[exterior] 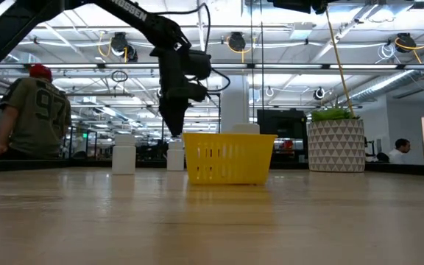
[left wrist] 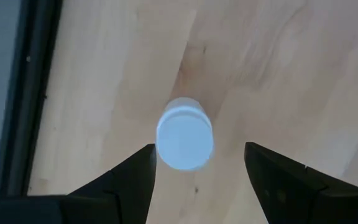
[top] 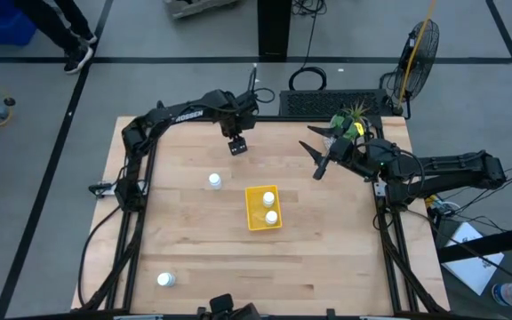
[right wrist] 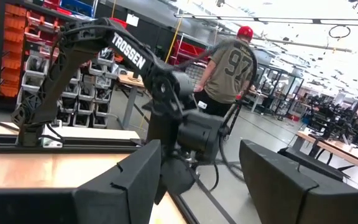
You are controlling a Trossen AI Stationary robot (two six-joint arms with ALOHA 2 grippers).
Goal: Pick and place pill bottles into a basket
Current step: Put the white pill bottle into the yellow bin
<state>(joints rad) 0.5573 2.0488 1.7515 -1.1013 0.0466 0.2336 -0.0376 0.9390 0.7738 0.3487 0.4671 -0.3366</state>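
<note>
Two pill bottles (top: 269, 207) sit in the basket (top: 252, 220) mid-frame on the wooden worktop (top: 327, 249); a person (exterior: 34, 110) stands beyond at left; left gripper (top: 236, 147) and right gripper (top: 315, 150) jaws both released.

potted plant (exterior: 335, 142), floor fan (top: 420, 47), person (right wrist: 229, 71)

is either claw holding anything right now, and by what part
Nothing is held. The left claw is open above a pill bottle standing on the table; the right claw is open and empty, raised near the plant.

Dark arms (top: 185, 116), white "TROSSEN" lettering
</note>
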